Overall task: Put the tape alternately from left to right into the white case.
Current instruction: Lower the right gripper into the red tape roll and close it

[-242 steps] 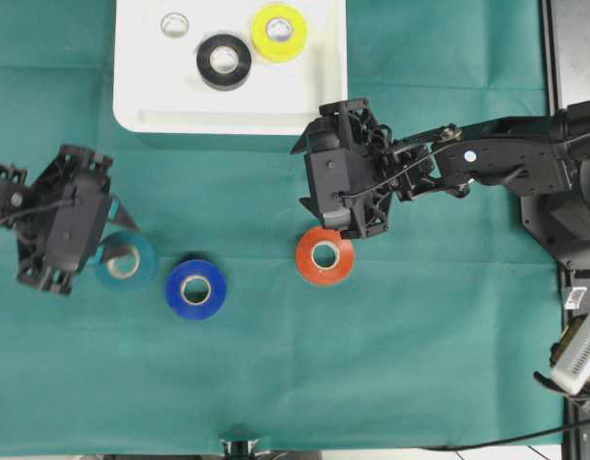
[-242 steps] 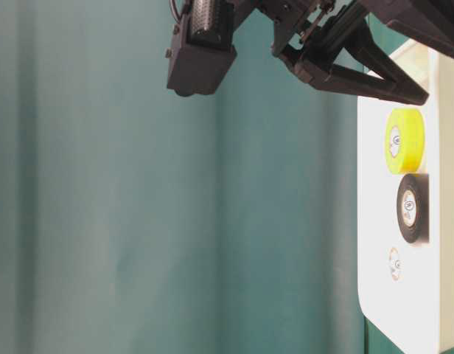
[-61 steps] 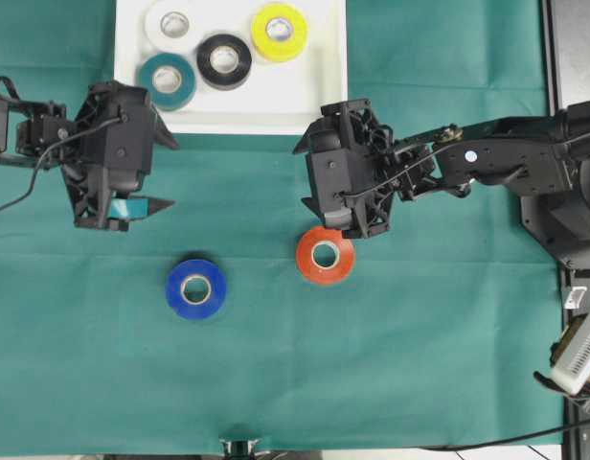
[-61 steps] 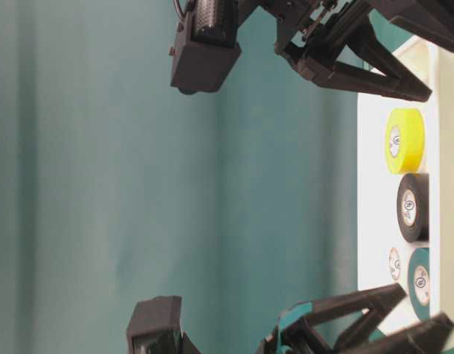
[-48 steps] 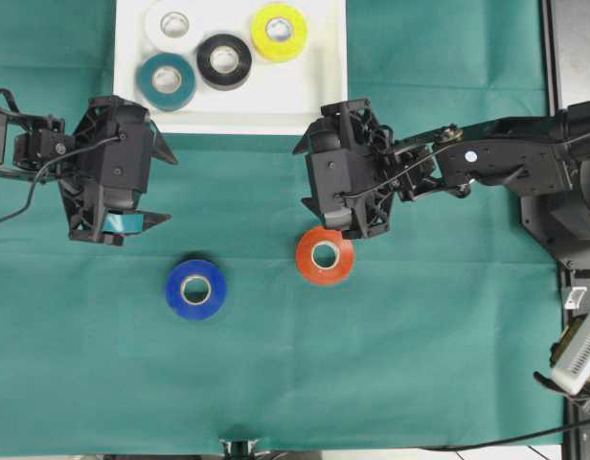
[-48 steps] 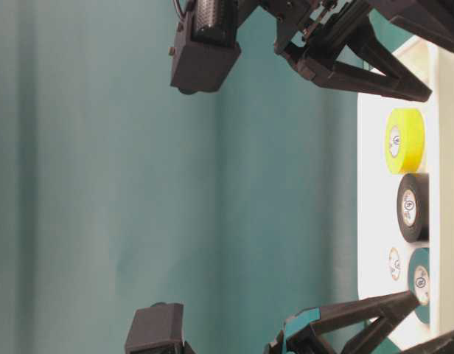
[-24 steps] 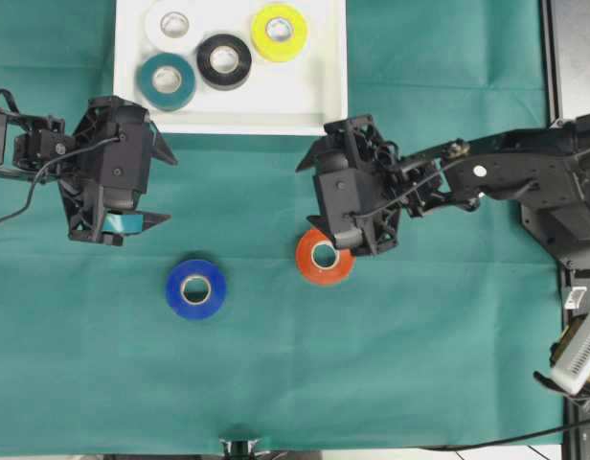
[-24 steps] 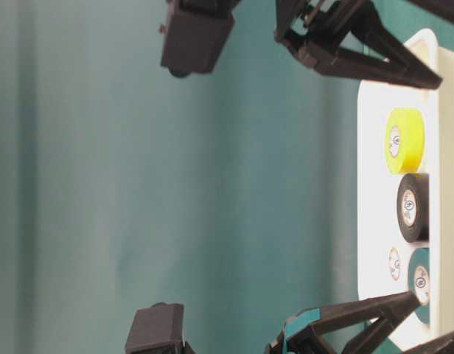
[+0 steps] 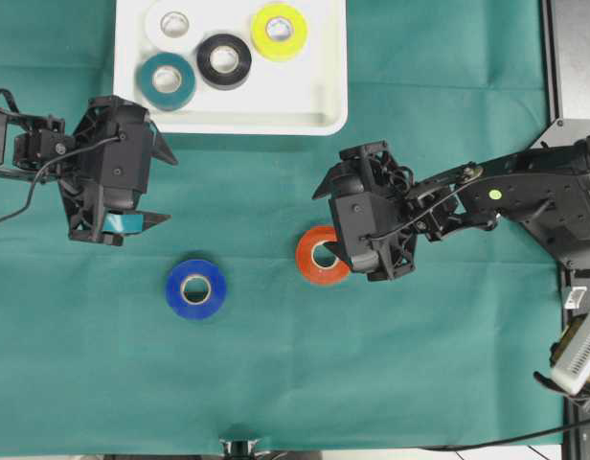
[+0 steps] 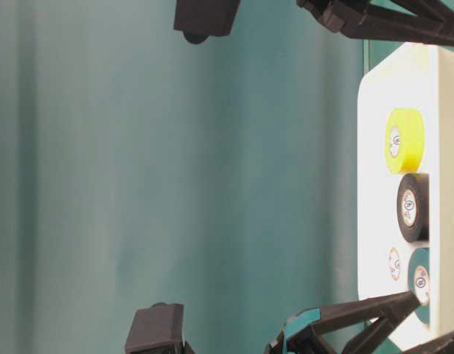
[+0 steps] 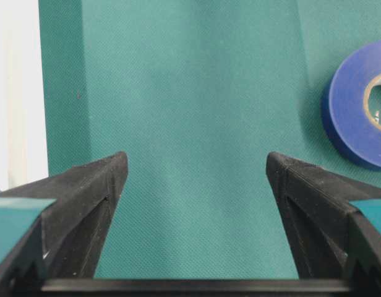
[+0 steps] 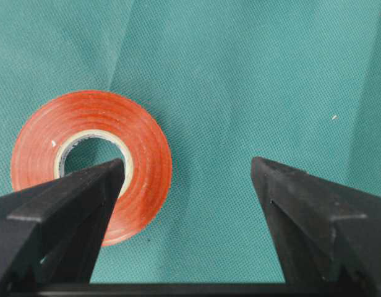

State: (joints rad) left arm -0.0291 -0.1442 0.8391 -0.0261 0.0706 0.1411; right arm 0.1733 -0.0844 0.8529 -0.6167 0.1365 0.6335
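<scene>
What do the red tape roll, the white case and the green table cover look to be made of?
Red tape roll: smooth, slightly glossy vinyl-like film wound in layers on a pale core, probably card. White case: glossy moulded plastic, by its rounded rim. Green table cover: matte woven cloth; fine weave shows.

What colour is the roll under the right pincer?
Red, with a pale core. It shows best in the right wrist view.

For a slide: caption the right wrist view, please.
Open right gripper poised over green cloth, red tape roll at its left finger.
</scene>
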